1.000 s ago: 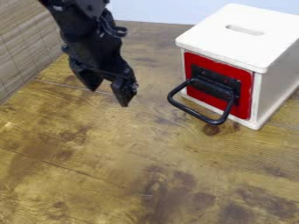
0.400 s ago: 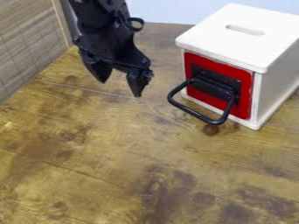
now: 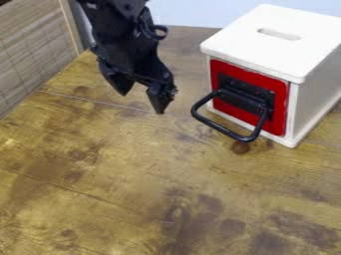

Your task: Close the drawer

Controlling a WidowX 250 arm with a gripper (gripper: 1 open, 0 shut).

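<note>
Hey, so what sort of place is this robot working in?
Probably a robot test area rather than a lived-in room: a black robot arm hangs over a wood-grained surface, beside a lone white box with a red drawer front.

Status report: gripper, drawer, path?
Gripper open, empty, above table. Red drawer front untouched, wire loop handle jutting toward camera. Nothing visible between gripper and handle.

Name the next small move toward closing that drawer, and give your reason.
Probably swing the open end effector rightward in the picture, toward the drawer's black handle: it hangs well left of it, touching nothing.
</note>
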